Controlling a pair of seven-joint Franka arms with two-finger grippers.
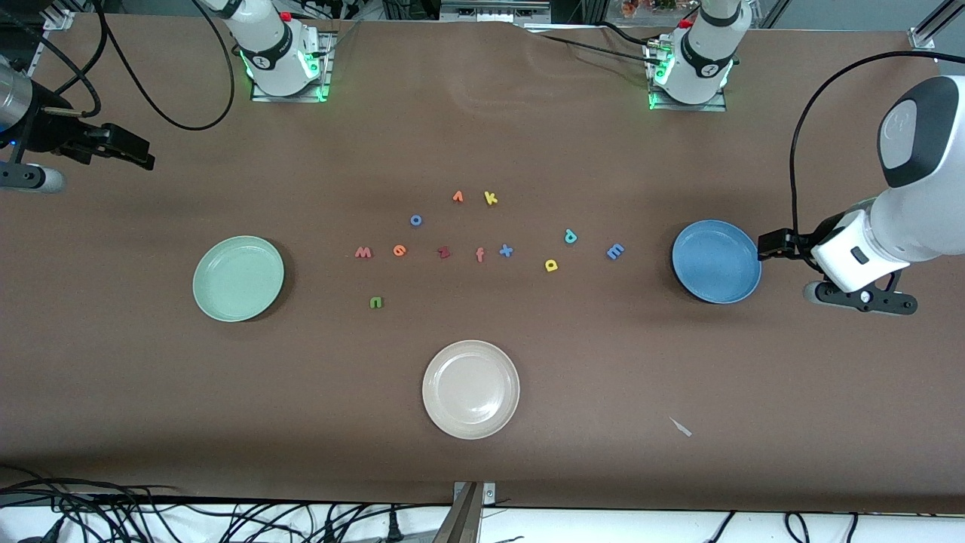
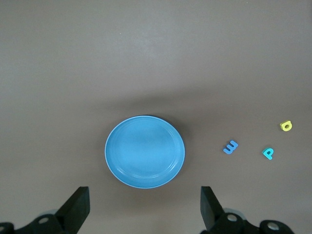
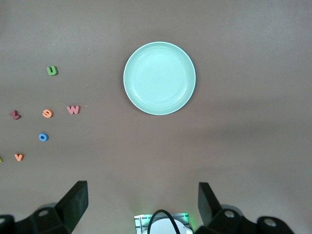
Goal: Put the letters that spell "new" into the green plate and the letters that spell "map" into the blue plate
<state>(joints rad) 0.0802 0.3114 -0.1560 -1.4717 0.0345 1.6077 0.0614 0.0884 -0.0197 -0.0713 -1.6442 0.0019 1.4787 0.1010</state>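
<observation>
Blue plate (image 2: pixel 145 151) lies beside left end effector (image 2: pixel 145 209).

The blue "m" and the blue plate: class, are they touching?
Apart. The front view shows bare brown table between the blue "m" and the blue plate; the left wrist view shows the same gap.

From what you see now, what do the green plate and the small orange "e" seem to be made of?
Green plate: probably hard plastic or melamine, smooth with a soft sheen; its even pale colour and faint light reflection suggest this.
Orange "e": likely foam, matte; it looks flat, thick-cut and shows no shine.
</observation>
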